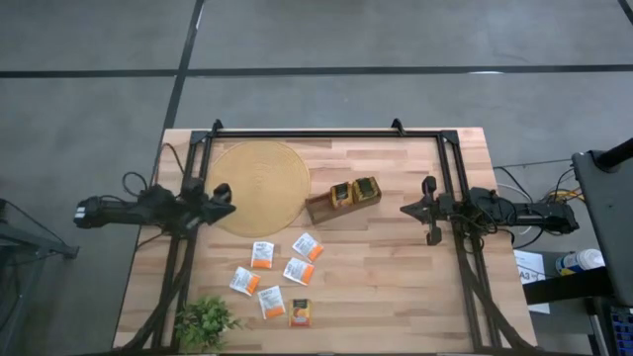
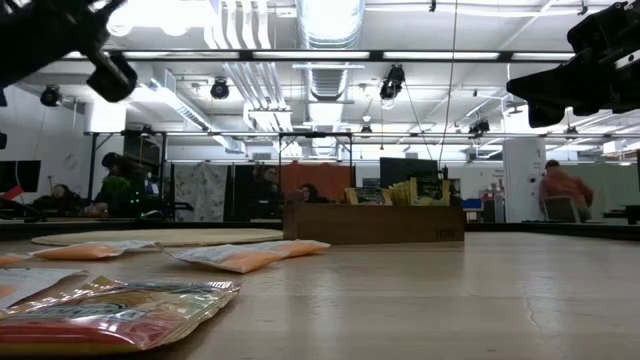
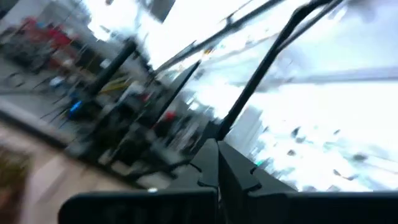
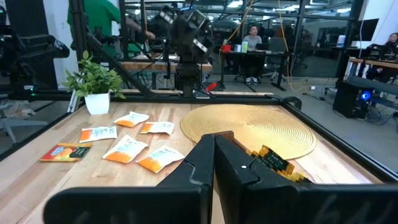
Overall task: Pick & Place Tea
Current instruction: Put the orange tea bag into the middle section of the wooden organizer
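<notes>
Left gripper: I see my left gripper at the left side of the table, over the edge of the round woven mat. Its two fingers are pressed together and hold nothing. In its own wrist view the fingers meet in one closed line, and the rest there is blurred.

Right gripper: my right gripper hangs at the right side, above bare wood, well apart from the sachets. The fingers are closed together, with nothing between them.

Tea on the table: six loose sachets lie flat on the near half of the table, between the mat and the front edge. Five are white with an orange patch, for example one just below the mat and one to its right. The sixth is an orange and red sachet, the nearest to the front edge.

Tea in the tray: the brown wooden tray stands beside the mat, a little tilted, and I see dark green and yellow sachets standing upright in it.

Plant: a small green plant stands at the front left corner, near the loose sachets.

Table: a light wooden table with a black frame along its sides.

Background: from the low view I see people in the room behind the table.
</notes>
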Controlling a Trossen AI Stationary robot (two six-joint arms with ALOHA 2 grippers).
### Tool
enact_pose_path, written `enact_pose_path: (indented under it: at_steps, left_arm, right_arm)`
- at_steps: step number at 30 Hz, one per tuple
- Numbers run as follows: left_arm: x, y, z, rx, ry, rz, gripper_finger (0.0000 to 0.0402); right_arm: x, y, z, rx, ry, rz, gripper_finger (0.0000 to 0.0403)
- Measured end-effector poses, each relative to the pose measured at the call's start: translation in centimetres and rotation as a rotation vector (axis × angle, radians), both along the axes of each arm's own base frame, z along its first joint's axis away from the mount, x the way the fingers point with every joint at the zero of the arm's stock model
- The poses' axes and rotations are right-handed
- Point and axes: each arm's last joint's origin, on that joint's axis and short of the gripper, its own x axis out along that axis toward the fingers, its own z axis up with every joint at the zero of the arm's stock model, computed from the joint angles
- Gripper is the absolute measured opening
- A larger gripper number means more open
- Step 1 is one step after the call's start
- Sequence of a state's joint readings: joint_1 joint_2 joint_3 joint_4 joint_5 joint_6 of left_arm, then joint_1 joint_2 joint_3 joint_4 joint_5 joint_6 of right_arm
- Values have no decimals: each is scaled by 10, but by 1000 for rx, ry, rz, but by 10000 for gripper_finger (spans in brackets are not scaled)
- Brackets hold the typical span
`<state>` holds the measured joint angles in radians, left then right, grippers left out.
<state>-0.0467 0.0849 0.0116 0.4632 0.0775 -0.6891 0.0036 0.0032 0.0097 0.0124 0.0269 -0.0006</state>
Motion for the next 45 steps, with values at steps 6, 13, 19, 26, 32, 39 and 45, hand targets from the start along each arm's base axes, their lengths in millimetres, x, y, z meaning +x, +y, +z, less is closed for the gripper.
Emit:
enact_pose_path:
  at_steps: [6, 13, 19, 26, 32, 39, 45]
  left_arm:
    - [-11, 2, 29, -23, -190, 36, 33]
    - [-31, 4, 81, 111, -391, 173, 98]
    - [-38, 4, 124, 187, -409, 228, 177]
    - [-12, 2, 179, 279, -106, 175, 268]
    - [20, -3, 218, 415, 156, 25, 291]
    - [58, -8, 242, 493, 361, -116, 291]
    - [91, -10, 253, 545, 477, -154, 291]
  right_arm:
    - [0, 0, 0, 0, 0, 0, 9]
    - [0, 0, 0, 0, 0, 0, 9]
    - [0, 0, 0, 0, 1, 0, 9]
    - [0, 0, 0, 0, 0, 0, 9]
    - [0, 0, 0, 0, 0, 0, 9]
    - [0, 0, 0, 0, 0, 0, 9]
    - [0, 0, 0, 0, 0, 0, 9]
